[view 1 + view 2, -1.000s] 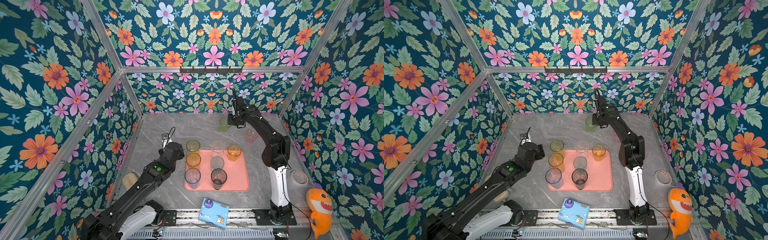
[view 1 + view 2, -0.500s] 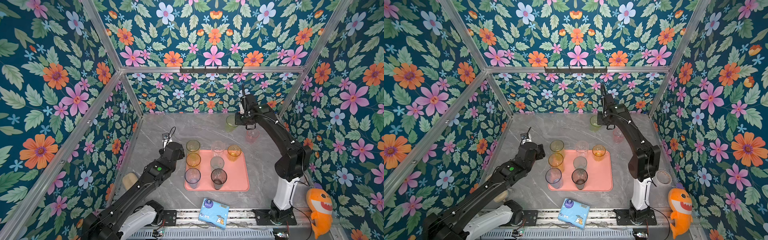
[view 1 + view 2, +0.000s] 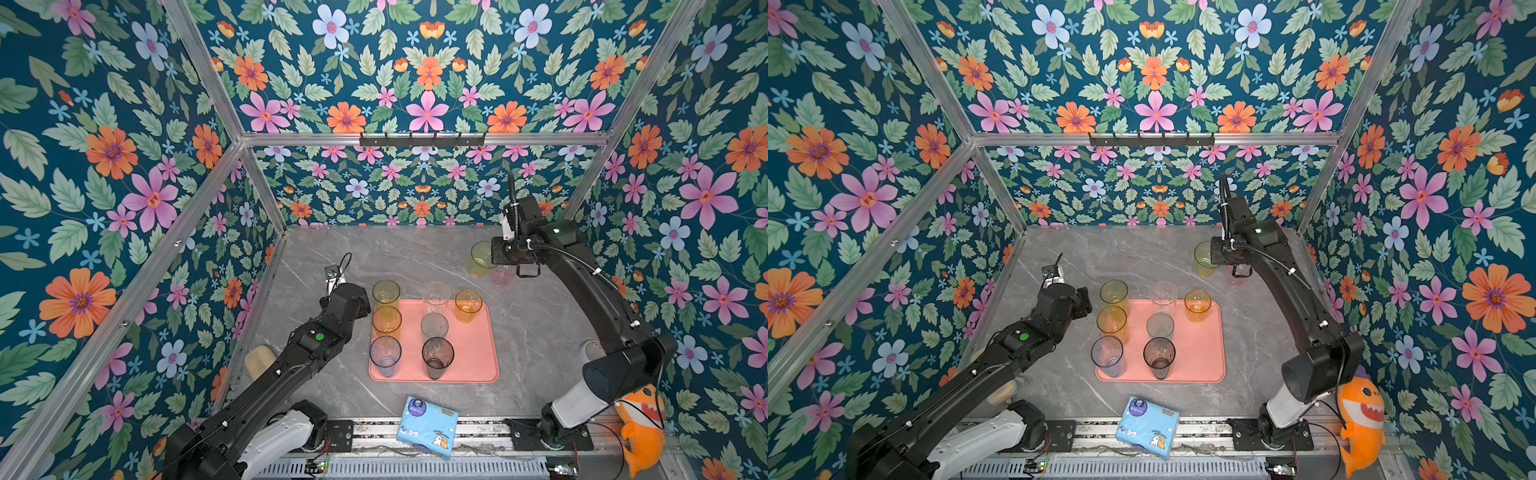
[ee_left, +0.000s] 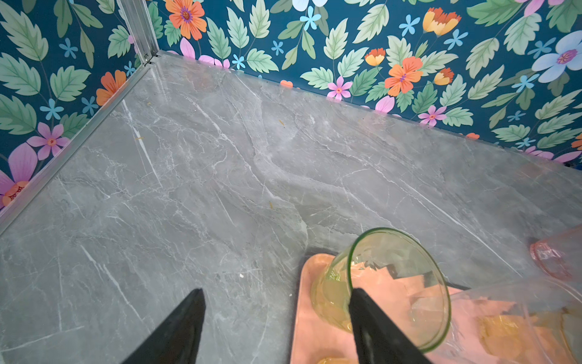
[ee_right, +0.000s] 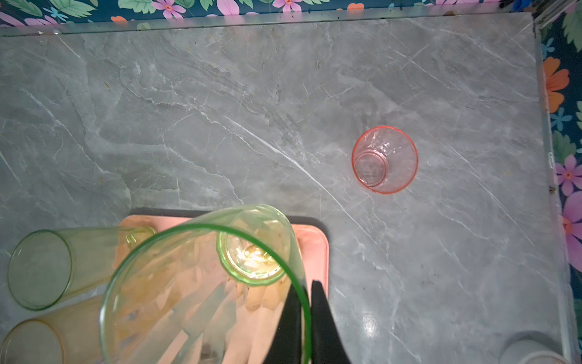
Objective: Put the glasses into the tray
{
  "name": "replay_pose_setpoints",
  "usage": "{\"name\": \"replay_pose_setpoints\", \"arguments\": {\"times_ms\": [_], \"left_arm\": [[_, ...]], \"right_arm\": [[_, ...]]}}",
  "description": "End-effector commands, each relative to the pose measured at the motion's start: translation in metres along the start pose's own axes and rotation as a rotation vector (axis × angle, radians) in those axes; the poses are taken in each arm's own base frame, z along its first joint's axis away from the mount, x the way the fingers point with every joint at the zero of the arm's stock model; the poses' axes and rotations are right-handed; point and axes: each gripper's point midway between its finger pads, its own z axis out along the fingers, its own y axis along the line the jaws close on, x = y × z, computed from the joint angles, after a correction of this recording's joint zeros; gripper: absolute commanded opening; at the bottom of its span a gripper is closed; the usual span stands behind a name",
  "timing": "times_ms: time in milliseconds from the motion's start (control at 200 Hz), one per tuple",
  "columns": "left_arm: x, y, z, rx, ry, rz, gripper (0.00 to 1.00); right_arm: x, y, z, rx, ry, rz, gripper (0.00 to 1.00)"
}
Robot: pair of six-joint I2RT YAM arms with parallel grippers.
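Tumbler (image 3: 480,259), yellow-green: right gripper (image 5: 304,283) is clamping its rim and swinging it rightward, aloft behind the tray (image 3: 473,357); delivery is nearing. Left gripper (image 4: 276,291) is idling, jaws spread, beside the tray.

Your left arm (image 3: 286,374) and right arm (image 3: 594,291) are both built of matte black, boxy links with rounded joints. Each rises from a pale grey-white shoulder housing (image 3: 278,432) on a black base plate (image 3: 548,434). You see a small green light (image 3: 319,336) glowing on each arm. A ribbed black hose (image 3: 559,248) runs along the right arm, held by white clips (image 3: 597,271), and a thin black cable (image 3: 348,254) loops over the left wrist. The left gripper (image 4: 277,291) and right gripper (image 5: 305,285) end in plain black fingers (image 4: 176,331) that taper to points.
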Motion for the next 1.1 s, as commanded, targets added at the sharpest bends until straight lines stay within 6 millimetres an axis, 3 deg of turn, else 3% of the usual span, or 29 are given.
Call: {"name": "replay_pose_setpoints", "arguments": {"times_ms": [0, 200, 405, 685, 1095], "left_arm": [[-0.006, -0.004, 0.0, 0.011, -0.017, -0.01, 0.75], [-0.006, -0.006, 0.001, 0.016, -0.016, -0.01, 0.75], [-0.007, -0.008, 0.003, 0.024, -0.015, -0.012, 0.75], [-0.007, -0.016, 0.005, 0.05, -0.007, -0.023, 0.75], [-0.003, -0.017, 0.005, 0.071, 0.005, -0.044, 0.75]], "right_arm": [[0.013, -0.007, -0.012, 0.016, 0.013, -0.022, 0.0], [0.035, -0.014, -0.029, 0.021, 0.033, -0.032, 0.0], [0.063, -0.01, -0.038, -0.031, 0.056, -0.028, 0.0], [0.104, 0.002, -0.045, -0.063, 0.107, -0.044, 0.0], [0.142, 0.011, -0.046, -0.091, 0.151, -0.022, 0.0]]}}
